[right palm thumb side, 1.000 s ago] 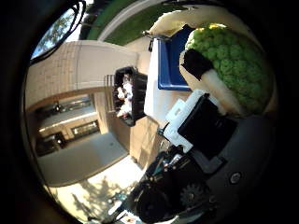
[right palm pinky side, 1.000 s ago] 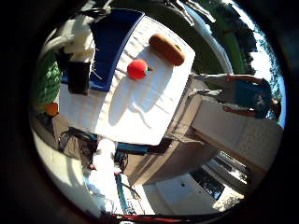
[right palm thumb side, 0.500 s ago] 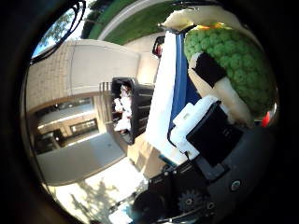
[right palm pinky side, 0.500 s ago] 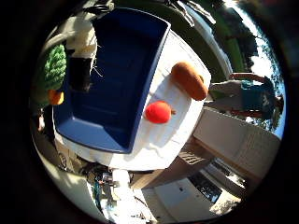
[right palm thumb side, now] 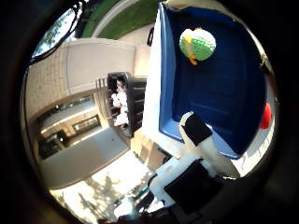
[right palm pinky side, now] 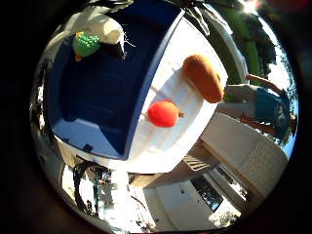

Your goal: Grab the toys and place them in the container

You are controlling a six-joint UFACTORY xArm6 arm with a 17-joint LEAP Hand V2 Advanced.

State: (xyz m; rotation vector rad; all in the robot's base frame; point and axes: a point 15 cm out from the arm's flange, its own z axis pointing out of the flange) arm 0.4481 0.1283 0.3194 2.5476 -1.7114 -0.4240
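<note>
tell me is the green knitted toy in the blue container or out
Almost in: the green knitted toy is above the blue container's floor.

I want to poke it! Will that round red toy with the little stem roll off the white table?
Probably it rolls: the round red toy looks ball-shaped, resting freely on the flat white table. Its small stem might stop it. It looks soft and light, likely easy to squeeze.

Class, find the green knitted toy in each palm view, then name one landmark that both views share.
Little finger side view: green knitted toy over the blue container, beside a white finger.
Thumb side view: same toy above the container's floor.
Shared landmark: blue container on the white table.
</note>
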